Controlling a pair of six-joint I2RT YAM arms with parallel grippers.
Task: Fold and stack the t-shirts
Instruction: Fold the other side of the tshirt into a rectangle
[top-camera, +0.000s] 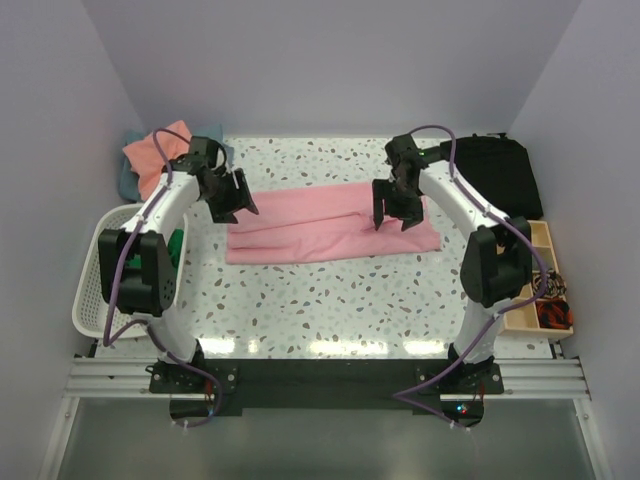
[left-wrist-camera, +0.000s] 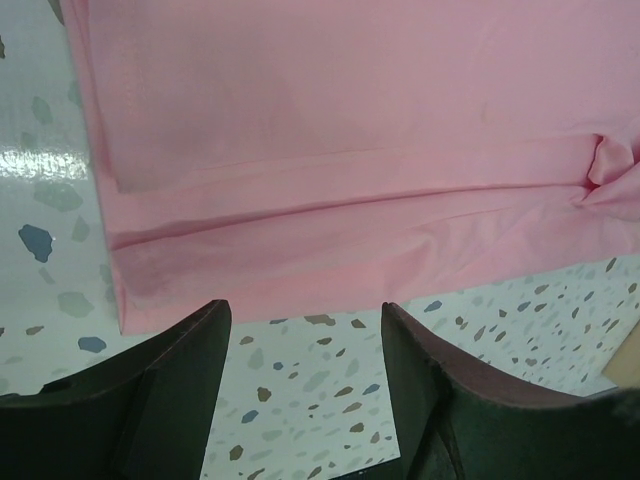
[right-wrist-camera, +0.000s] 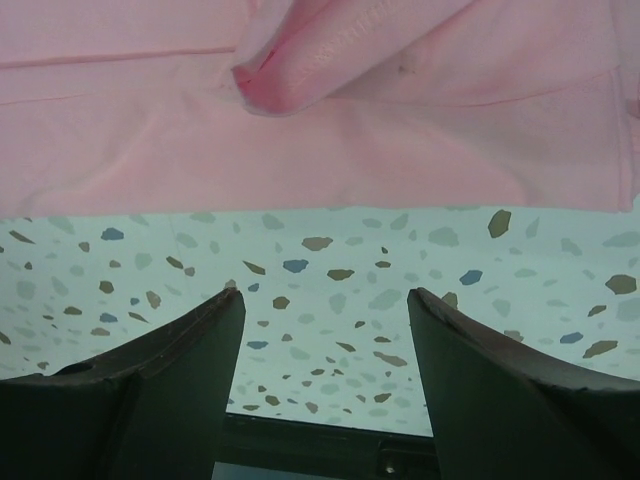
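You are working on the first garment. The light pink cotton t-shirt (top-camera: 330, 238) is lying across the middle of the white speckled terrazzo table (top-camera: 330, 300), already folded lengthwise into a long band that is running left to right. In the right wrist view a sleeve edge is sitting doubled over on top of the band, and the near hem is lying flat on the table.

The left gripper (top-camera: 235, 208) is hovering over the left end of the band and the right gripper (top-camera: 393, 218) over the right part of it. Both are standing partly open and holding nothing. In each wrist view you are seeing bare table between the fingers, with the pink cloth lying just beyond the tips and not touching them.

Judge the progress as early. The lengthwise fold is looking complete, while the crosswise fold that shortens the band into a compact packet is not yet done. No finished stack is showing anywhere.

Three garments are waiting:
- The salmon-orange shirt (top-camera: 155, 150) is lying crumpled in the far left corner.
- The grey-blue shirt (top-camera: 127, 182) is lying under it, mostly covered.
- The bright green shirt (top-camera: 177, 246) is sitting in the white plastic laundry basket (top-camera: 95, 290) at the left edge, mostly hidden behind the left arm.

You are probably preparing to take the two ends of the band for the crosswise fold.
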